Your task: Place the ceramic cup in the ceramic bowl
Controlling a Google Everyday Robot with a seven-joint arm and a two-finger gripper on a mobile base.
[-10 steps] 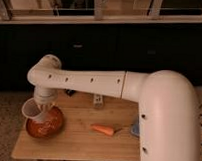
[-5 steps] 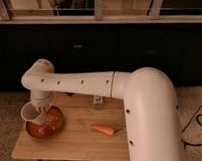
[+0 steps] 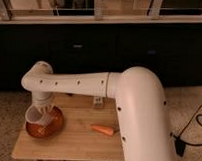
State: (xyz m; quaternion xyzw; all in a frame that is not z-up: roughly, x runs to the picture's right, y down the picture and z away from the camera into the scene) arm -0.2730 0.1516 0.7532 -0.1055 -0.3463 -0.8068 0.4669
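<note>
Pincer (image 3: 42, 109) sits at the left end of the white arm (image 3: 79, 84), hanging below the wrist housing and directly over the left part of the surface (image 3: 77, 141). It is largely hidden behind the wrist and the cup; whether it is apart or clamped cannot be told from this view.

Ceramic cup (image 3: 35, 115): pale, translucent-looking, tilted with its mouth angled up and toward the left. It is right at the pincer's position, touching or just under it. Its lower edge overlaps the rim of the ceramic bowl (image 3: 50, 128); whether the cup rests on the bowl or hangs just above it cannot be told. Nothing can be made out inside the cup.

The bowl is orange-brown, round, standing upright on the near left part of the surface. The interior shows a lighter glossy patch; any contents other than the overlapping cup cannot be made out.

Right of the bowl, well apart from it, a carrot (image 3: 103, 129) lies flat on the wood, long axis running left to right. A small pale object (image 3: 98, 101) stands at the far edge of the surface, partly behind the arm; type not identifiable.

The arm runs from the wrist rightward to a large elbow, then bends down toward the near right corner. Dark cabinets (image 3: 120, 50) stand behind. A black cable (image 3: 190, 128) lies on the speckled floor at right.
</note>
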